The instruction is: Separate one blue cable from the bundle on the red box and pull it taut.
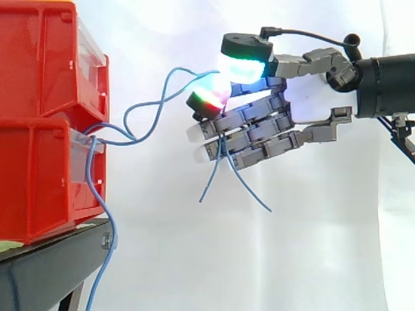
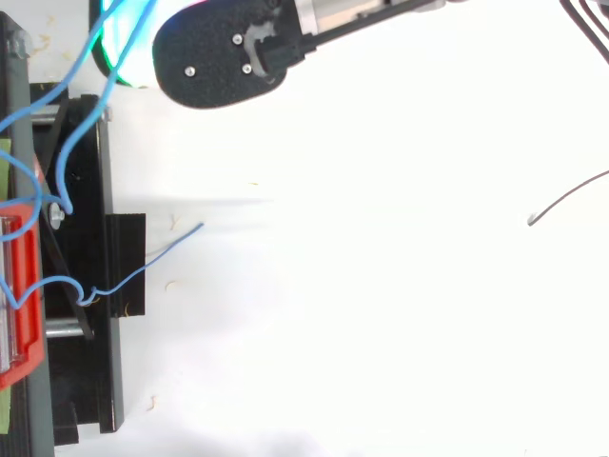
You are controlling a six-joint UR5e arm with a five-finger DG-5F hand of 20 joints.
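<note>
Hand held level, pointing toward the red bins well ahead of it. Likely failure: the blue cable slips out of the pinch as the pull builds, since only the glowing pads of the thumb and a finger bear on it; or a second strand is dragged along, for loose blue ends hang below the lower fingers and appear caught between them. Hand state: thumb and one finger pinched on the cable at the top, the other fingers nearly straight and close together. Between the pinch and the bins the cable sags in loops, not yet taut; another strand trails down past the black stand
</note>
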